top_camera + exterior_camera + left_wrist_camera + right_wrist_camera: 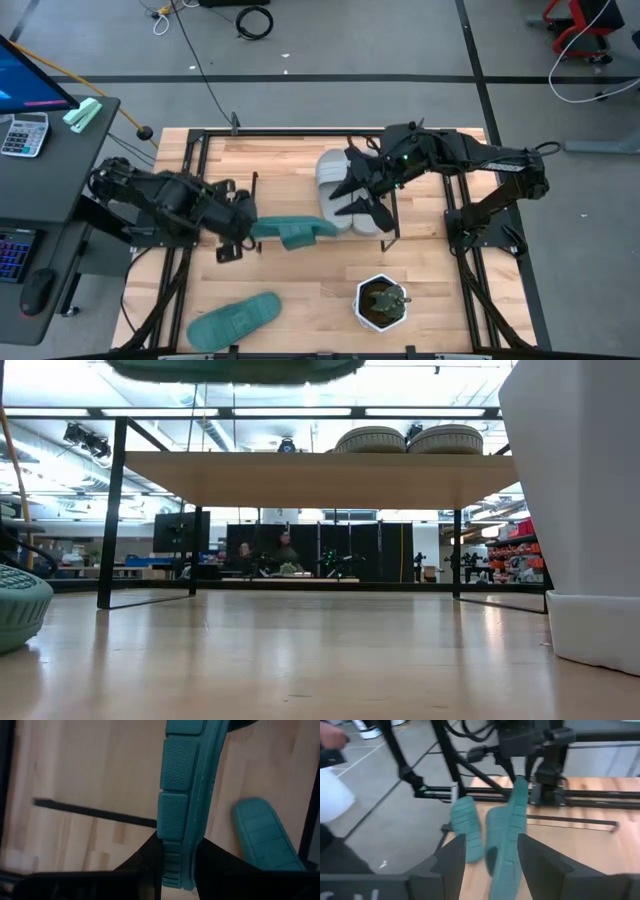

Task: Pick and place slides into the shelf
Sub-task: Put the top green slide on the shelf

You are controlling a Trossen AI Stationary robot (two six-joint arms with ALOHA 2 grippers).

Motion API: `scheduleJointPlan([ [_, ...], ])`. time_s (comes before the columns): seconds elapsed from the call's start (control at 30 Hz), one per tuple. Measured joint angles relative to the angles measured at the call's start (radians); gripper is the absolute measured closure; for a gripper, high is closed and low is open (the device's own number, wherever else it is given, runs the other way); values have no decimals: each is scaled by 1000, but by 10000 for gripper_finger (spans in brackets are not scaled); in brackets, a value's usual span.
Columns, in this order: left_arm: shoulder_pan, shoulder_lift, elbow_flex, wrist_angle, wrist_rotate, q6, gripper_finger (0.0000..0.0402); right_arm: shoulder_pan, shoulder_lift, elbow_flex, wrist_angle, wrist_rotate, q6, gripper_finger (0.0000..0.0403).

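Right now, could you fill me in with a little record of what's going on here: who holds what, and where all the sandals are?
Left fingers: shut on the held teal slide, carrying it above the shelf
Right fingers: open, hovering above the two grey slides, holding nothing
Grey slides: side by side on the shelf top
Other teal slide: lying on the table, off the shelf
White planter: on the table, near the front edge

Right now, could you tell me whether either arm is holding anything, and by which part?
The left gripper holds a teal slide edge-on by one end. The right gripper holds nothing.
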Motion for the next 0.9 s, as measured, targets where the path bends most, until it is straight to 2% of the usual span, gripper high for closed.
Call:
scheduleJointPlan([
  [0.27,120,-2,240,-15,-28,187,322,-55,6,1,-18,0,-15,218],
  [0.37,156,-1,287,-15,-30,245,323,-67,4,3,-18,-5,-44,218],
  [0.9,317,-22,308,8,-55,457,325,-131,-8,2,-51,16,-105,217],
])
